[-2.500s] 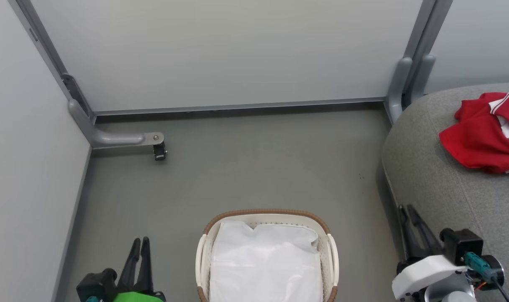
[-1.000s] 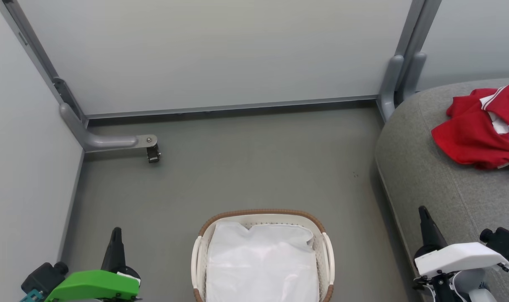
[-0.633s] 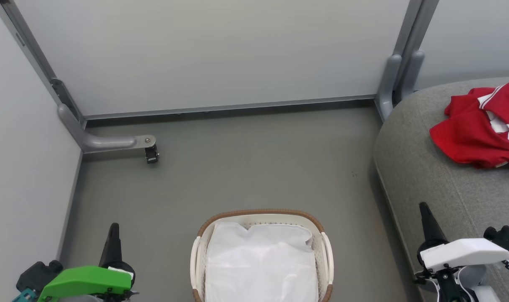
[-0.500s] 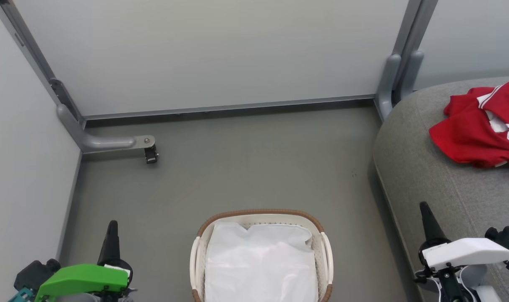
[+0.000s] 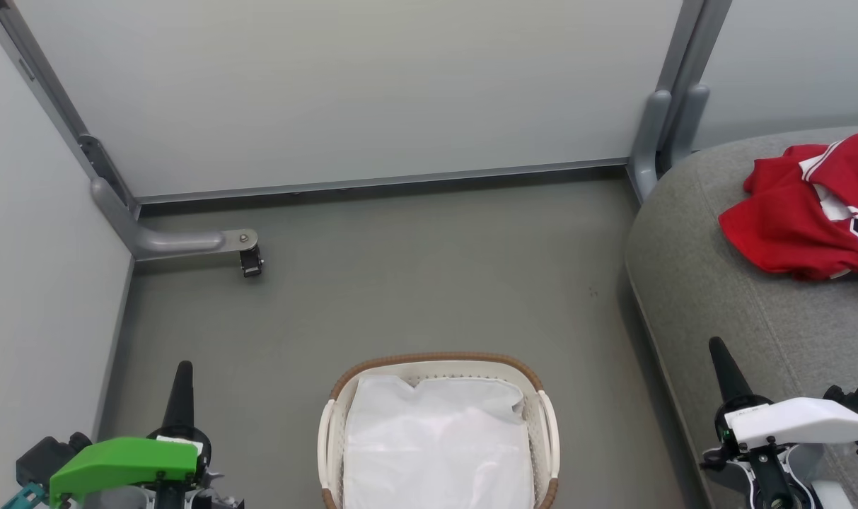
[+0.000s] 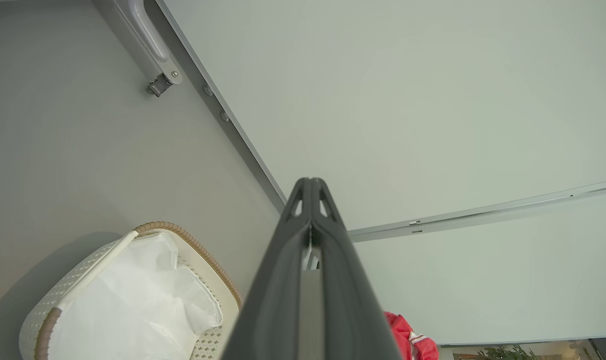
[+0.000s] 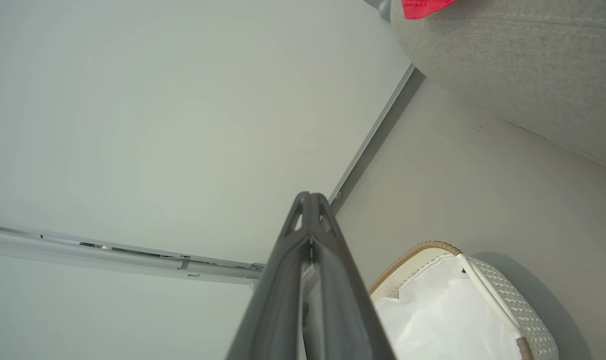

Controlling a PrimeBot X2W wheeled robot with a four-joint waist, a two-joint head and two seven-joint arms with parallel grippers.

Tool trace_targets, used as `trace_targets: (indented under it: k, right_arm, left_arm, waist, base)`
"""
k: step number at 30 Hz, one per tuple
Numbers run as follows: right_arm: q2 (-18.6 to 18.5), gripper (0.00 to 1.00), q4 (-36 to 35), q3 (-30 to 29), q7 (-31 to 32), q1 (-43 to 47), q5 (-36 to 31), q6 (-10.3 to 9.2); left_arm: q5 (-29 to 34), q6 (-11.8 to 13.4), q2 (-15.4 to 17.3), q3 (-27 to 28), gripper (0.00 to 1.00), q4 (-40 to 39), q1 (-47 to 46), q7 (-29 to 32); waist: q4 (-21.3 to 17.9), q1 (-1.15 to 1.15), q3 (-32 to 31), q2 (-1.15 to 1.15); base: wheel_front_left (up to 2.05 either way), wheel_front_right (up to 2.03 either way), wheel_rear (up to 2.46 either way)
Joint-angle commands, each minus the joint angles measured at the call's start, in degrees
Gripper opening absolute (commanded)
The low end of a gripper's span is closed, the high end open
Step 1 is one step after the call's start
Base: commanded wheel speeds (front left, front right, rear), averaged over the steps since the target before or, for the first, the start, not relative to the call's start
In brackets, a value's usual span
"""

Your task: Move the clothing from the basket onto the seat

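The clothing [image 5: 803,212] lies in a crumpled red heap on top of the seat [image 5: 719,304], toward the seat's far side, with white stripes and part of a dark emblem showing on its right. It runs past the frame in the head view, so its full extent cannot be told. The basket [image 5: 439,358] stands on the grey floor [image 5: 414,268], well apart from the partition panels [image 5: 365,92] that bound the floor's far and left edges and clear of the seat's rounded left side. Inside it is a plain white sheet [image 5: 436,445] that covers the bottom; no red fabric is visible in it. The left gripper [image 5: 183,369] hangs over the floor to the basket's left, its two dark fingers pressed together and holding nothing. The right gripper [image 5: 717,348] is above the seat's near left edge, fingers likewise closed tight and empty. A small caster foot [image 5: 250,261] sits on the floor near the far left corner.
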Motion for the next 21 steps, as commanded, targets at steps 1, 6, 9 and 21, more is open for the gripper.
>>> trace_targets:
  k: [1,6,9,21]
  right_arm:
    - [-0.3,0.00,-0.7,-0.2,0.4,-1.3,1.5,-0.03]
    - [-0.4,0.00,-0.7,-0.5,1.1,-1.4,4.2,-0.03]
    - [-0.4,0.00,-0.8,-0.6,1.4,-1.4,5.6,-0.03]
    - [-0.4,0.00,-1.0,-1.1,3.0,-1.6,11.5,-0.03]
  left_arm:
    - [-1.4,-0.5,0.1,0.5,0.00,-0.5,-1.4,0.4]
    - [-3.7,-0.5,0.1,0.9,0.00,-0.6,-1.7,1.1]
    - [-5.0,-0.6,0.1,1.2,0.00,-0.7,-1.9,1.4]
    - [-10.1,-1.0,0.0,2.2,0.00,-1.0,-2.5,3.0]
  waist:
    - [0.0,0.00,0.0,0.00]
    - [-0.2,0.00,0.0,0.00]
    - [-0.3,0.00,0.0,0.00]
    - [-0.7,0.00,0.0,0.00]
  base:
    - [0.00,0.00,0.00]
    - [0.00,0.00,0.00]
    - [0.00,0.00,0.00]
    - [0.00,0.00,0.00]
